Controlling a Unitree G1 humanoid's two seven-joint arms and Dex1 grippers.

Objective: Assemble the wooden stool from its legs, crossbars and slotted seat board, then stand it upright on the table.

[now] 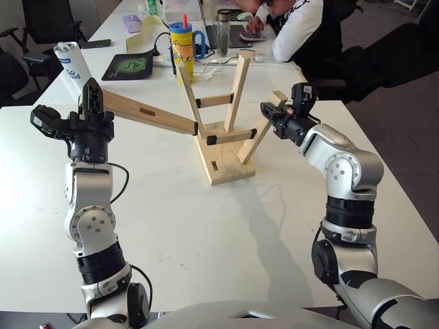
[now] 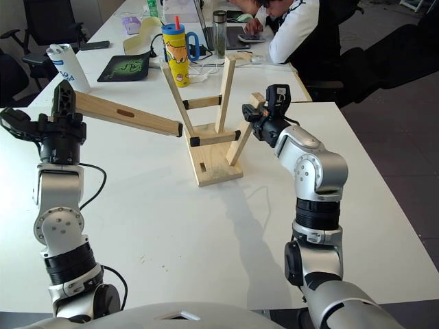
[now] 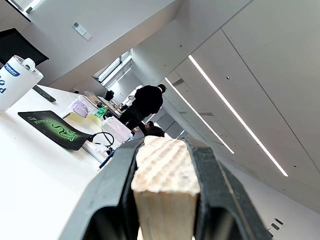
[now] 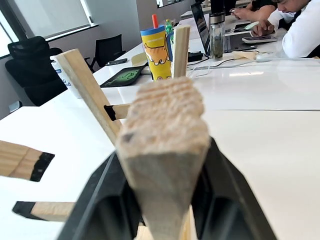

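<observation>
Pointing loose leg (image 1: pixel 154 114), clamped in left gripper (image 1: pixel 92 104), rightward at seat board (image 1: pixel 230 171); we are clamping fitted leg (image 1: pixel 255 142) in right gripper (image 1: pixel 279 111).

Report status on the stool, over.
Left gripper shut on loose leg, tip near crossbar, unseated. Right gripper shut on tilted leg at seat board. Yellow cup behind, apart.

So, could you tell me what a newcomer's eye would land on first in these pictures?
Probably the half-built stool upside down in the middle of the white table, its seat board lying flat and its legs sticking up. Next, the left end effector holds a loose leg aimed at the stool from the left, while the right end effector is shut on the rightmost leg.
</observation>
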